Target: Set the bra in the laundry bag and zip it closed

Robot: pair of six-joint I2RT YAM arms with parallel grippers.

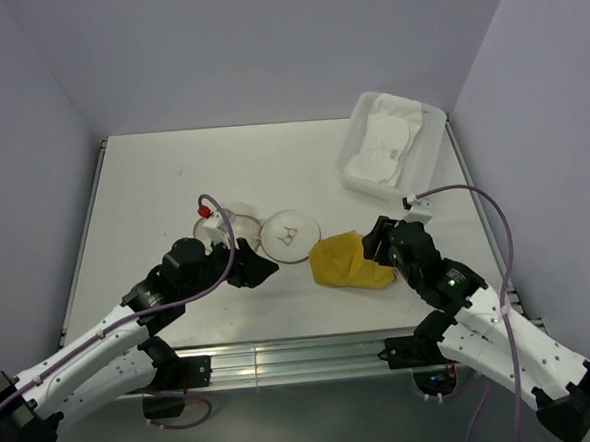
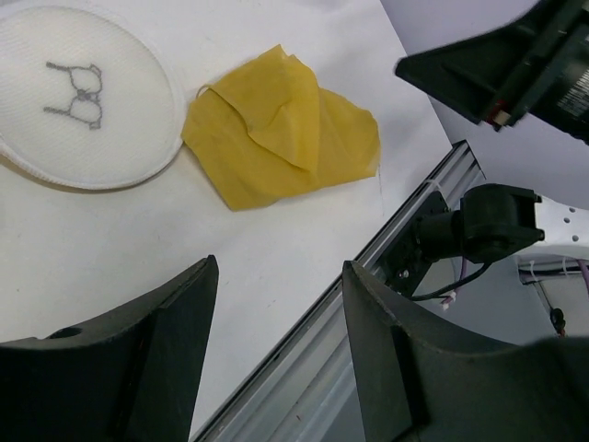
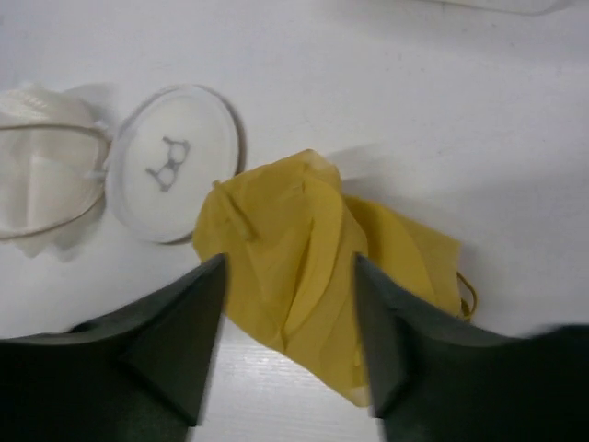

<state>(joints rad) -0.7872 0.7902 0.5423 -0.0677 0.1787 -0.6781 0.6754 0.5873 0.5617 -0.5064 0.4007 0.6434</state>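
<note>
The yellow bra (image 1: pixel 350 263) lies crumpled on the white table, just right of the laundry bag (image 1: pixel 291 235). The bag's round mesh face with its black spectacles-like mark faces up, and its other half (image 1: pixel 220 226) lies open to the left. My left gripper (image 1: pixel 262 269) is open and empty near the bag's front left. My right gripper (image 1: pixel 374 240) is open, hovering over the bra's right side. In the left wrist view the bag (image 2: pixel 83 97) and bra (image 2: pixel 281 129) lie beyond the open gripper (image 2: pixel 281 276). In the right wrist view the bra (image 3: pixel 304 249) lies between the open fingers (image 3: pixel 175 341), with the bag (image 3: pixel 175 161) beyond.
A white rectangular plastic tray (image 1: pixel 356 157) holding white padded items stands at the back right corner. The table's metal front rail (image 2: pixel 368 295) runs close below the left gripper. Purple-grey walls enclose the table on three sides.
</note>
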